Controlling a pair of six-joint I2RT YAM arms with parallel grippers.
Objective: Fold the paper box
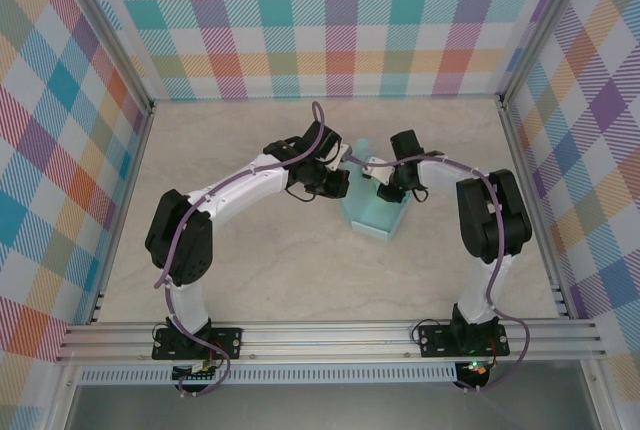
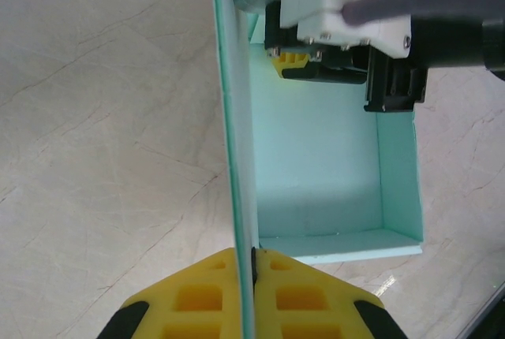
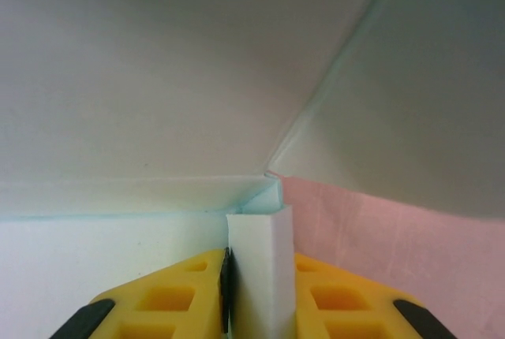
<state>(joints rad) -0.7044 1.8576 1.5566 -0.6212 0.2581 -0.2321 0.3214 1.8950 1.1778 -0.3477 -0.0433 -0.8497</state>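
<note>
Top view: pale aqua-blue thin-card paper box (image 1: 378,215) on pale table (image 1: 250,260), flanked by left gripper (image 1: 335,178) and right gripper (image 1: 388,186), seemingly to steady opposite walls during folding.

Left wrist: yellow pads (image 2: 197,299) pinched nearly flat on upright side wall (image 2: 237,118), holding it erect beside the open box floor (image 2: 316,165).

Right wrist: jaws narrow, around folded double-thickness corner flap (image 3: 260,260), probably to press it into place.

Matt thin-card paper box (image 2: 316,173), smooth marbled tabletop (image 2: 102,118), yellow plastic left pincer (image 2: 253,256)
</note>
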